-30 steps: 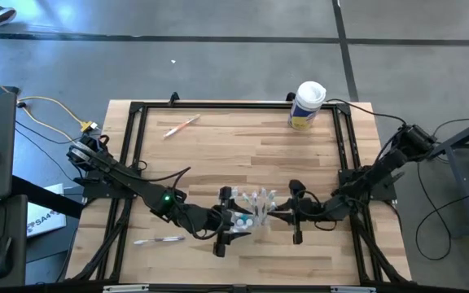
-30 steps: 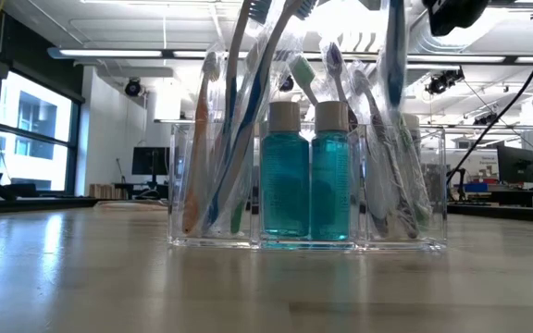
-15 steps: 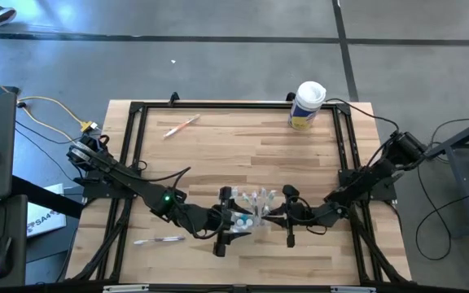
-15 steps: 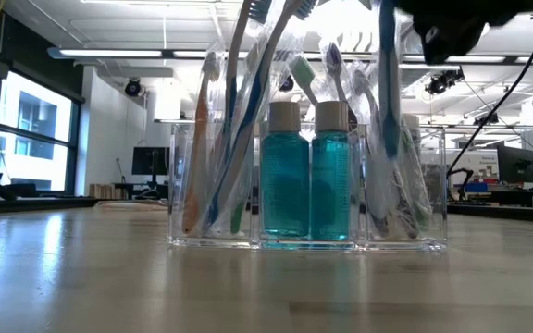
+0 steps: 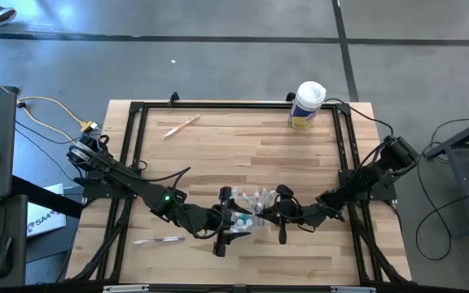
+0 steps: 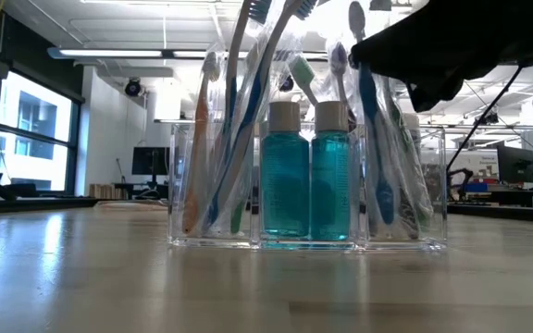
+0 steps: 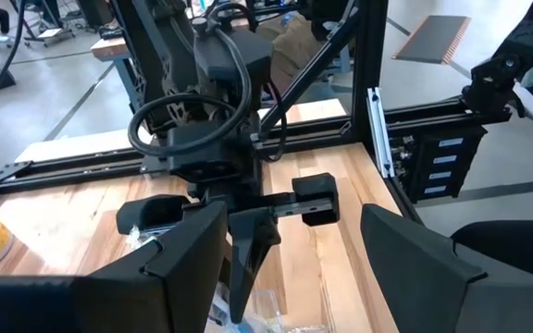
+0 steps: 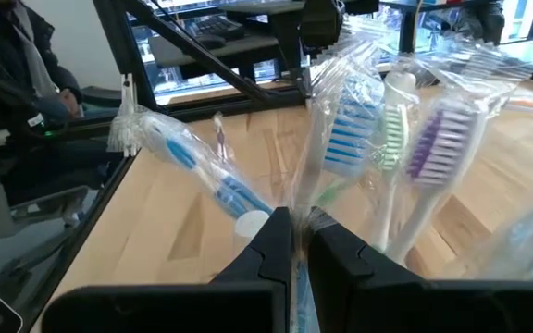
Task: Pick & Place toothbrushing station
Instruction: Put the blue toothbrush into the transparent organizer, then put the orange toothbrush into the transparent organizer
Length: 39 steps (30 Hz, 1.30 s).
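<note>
Both my arms meet at the toothbrushing station (image 5: 249,213), at six o'clock on the tabletop (image 5: 243,146).
From above, my left gripper (image 5: 233,221) straddles it, fingers apart. Level view: my right gripper (image 6: 364,48) pinches a wrapped toothbrush (image 6: 370,139) standing inside. Right wrist: fingers clamped on it.

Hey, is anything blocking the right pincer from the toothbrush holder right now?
Nothing visible stands between them. The right pincer is already at the clear toothbrush holder, shut on a wrapped blue toothbrush standing in its right compartment. The left pincer sits open against the holder's other side.
</note>
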### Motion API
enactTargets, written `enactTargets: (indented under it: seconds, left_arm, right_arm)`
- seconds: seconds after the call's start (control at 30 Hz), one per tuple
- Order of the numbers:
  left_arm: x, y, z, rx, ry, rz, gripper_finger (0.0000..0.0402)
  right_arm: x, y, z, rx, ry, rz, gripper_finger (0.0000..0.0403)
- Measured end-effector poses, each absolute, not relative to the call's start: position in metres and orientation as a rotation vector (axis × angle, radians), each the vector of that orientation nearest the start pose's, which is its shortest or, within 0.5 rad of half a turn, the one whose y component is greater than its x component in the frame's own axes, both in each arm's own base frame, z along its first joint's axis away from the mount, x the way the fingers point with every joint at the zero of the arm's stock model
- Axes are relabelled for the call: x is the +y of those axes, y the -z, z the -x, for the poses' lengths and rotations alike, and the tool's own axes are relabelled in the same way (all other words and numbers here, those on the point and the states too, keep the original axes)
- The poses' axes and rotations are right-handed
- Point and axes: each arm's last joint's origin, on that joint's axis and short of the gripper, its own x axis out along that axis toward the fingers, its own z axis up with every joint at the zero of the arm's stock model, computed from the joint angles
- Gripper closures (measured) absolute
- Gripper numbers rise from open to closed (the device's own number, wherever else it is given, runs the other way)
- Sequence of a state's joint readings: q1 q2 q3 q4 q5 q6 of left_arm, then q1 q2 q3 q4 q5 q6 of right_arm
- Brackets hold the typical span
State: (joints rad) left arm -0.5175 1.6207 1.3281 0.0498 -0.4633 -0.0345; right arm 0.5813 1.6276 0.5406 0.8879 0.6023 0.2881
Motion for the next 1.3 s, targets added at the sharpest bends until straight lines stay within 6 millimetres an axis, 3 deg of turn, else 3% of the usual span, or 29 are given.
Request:
enactTargets:
  seconds: [0.6, 0.93, 1.3]
  left_arm:
    - [-0.1747, -0.3315, -0.3332, 0.214, 0.05, -0.079, 0.0151]
    - [-0.1747, -0.3315, -0.3332, 0.214, 0.05, -0.077, 0.0151]
    - [-0.1747, -0.3315, -0.3331, 0.215, 0.048, -0.056, 0.0151]
  right_arm:
    - [0.1407, -0.1541, -0.2558, 0.227, 0.033, -0.252, 0.0381]
    - [0.1409, -0.1521, -0.2549, 0.239, 0.033, -0.222, 0.031]
    - [0.1407, -0.1507, -0.2542, 0.256, 0.037, -0.203, 0.0196]
